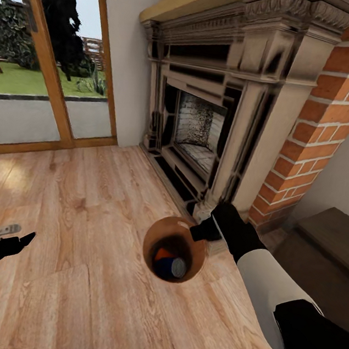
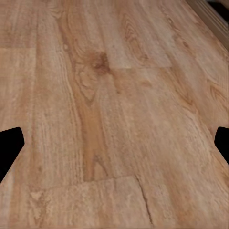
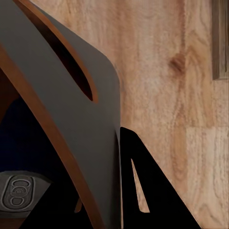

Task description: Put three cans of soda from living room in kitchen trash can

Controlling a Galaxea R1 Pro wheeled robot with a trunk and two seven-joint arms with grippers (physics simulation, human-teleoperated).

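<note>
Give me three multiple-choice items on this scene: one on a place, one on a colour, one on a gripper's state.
1. Where is the bin?
A. on the wood floor before the fireplace
B. on a steel counter
C. outside on the grass

2. Which can colours show inside it?
A. green and red
B. orange and blue
C. yellow only

3. The right gripper is
A. hanging free
B. holding a can
C. clamped on the bin's rim

A: floorboards surround the bin.
B: both colours show inside.
C: fingers grip the rim.

Daylight pours through the wood-framed glass doors (image 1: 53, 52), brightening the pale plank floor (image 1: 83, 195) beside them; wrist views slightly soft.
</note>
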